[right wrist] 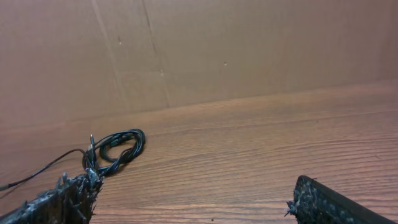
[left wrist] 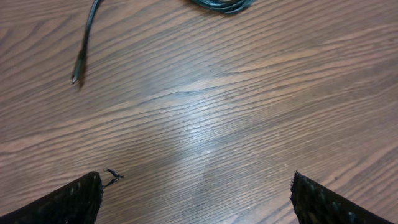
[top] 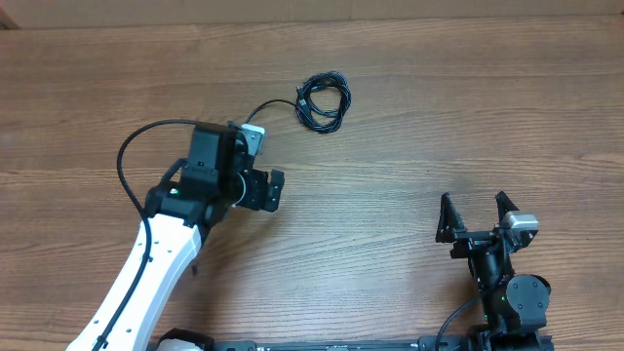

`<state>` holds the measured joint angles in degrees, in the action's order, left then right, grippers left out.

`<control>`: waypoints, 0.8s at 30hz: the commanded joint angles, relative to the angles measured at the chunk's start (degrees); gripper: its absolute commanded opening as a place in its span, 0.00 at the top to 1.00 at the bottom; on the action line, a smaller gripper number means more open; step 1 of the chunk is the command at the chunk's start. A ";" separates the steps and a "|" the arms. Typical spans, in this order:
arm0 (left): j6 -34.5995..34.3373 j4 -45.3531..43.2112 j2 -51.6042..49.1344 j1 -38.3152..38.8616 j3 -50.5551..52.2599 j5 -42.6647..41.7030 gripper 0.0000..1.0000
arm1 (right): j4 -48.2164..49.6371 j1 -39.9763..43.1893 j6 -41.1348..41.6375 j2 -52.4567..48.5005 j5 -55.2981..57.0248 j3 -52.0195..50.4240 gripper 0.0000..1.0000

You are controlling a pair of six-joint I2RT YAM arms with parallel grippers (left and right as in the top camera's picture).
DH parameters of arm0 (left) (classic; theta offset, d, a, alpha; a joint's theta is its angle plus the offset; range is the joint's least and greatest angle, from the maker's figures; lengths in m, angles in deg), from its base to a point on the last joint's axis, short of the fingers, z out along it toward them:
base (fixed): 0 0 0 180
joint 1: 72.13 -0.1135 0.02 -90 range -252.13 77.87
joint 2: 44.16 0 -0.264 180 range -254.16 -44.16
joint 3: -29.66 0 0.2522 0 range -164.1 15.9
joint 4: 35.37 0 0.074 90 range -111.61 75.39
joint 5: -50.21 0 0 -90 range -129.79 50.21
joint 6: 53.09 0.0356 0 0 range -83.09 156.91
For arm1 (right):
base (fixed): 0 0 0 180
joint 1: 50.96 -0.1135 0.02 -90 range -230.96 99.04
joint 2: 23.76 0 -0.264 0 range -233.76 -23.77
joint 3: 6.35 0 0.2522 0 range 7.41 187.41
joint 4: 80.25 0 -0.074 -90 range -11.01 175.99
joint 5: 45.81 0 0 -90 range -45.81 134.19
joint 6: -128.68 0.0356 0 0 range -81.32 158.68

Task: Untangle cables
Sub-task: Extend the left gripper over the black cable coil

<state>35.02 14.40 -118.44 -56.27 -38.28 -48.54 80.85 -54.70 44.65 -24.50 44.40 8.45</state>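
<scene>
The cables [top: 324,100] lie as a small black coiled bundle on the wooden table, towards the back centre. One loose strand [top: 276,104] trails left from it towards my left wrist. My left gripper [top: 265,189] hovers open over bare wood, in front of and to the left of the bundle. In the left wrist view the strand's plug end [left wrist: 79,71] lies at the upper left, the bundle [left wrist: 224,5] at the top edge, and the gripper [left wrist: 196,186] holds nothing. My right gripper [top: 478,216] stands open near the front right, far from the bundle [right wrist: 118,149], with nothing in it [right wrist: 193,190].
A brown cardboard wall [right wrist: 186,50] stands behind the table's back edge. The left arm's own thick black cable [top: 132,156] loops out to the left of its wrist.
</scene>
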 commanded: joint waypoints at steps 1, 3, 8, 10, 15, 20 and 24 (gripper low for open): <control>-1.86 0.22 -0.31 2.73 -1.55 3.23 0.01 | 0.31 0.28 -0.07 0.57 -0.33 -0.59 0.00; -2.47 0.11 -0.31 3.85 -1.55 3.48 0.01 | 0.33 0.28 -0.07 0.57 -0.33 -0.59 0.00; -4.61 -0.04 -0.35 5.42 -1.55 4.42 0.02 | 0.31 0.28 -0.07 0.57 -0.33 -0.59 0.00; -4.59 -0.28 -0.35 5.62 -1.60 4.17 0.02 | 0.31 0.28 -0.07 0.57 -0.33 -0.59 0.00; -4.33 -0.13 -1.53 6.03 -3.26 3.15 0.02 | 0.31 0.28 -0.07 0.57 -0.33 -0.59 0.00; -4.39 1.36 -5.88 7.54 -7.28 2.75 0.02 | 0.31 0.28 -0.07 0.57 -0.33 -0.59 0.00; -4.57 1.55 -10.16 9.94 -10.25 2.99 0.02 | 0.31 0.28 -0.07 0.57 -0.33 -0.59 0.00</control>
<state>31.19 15.75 -125.71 -48.16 -45.49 -45.57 80.82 -54.70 44.65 -24.50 44.38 8.47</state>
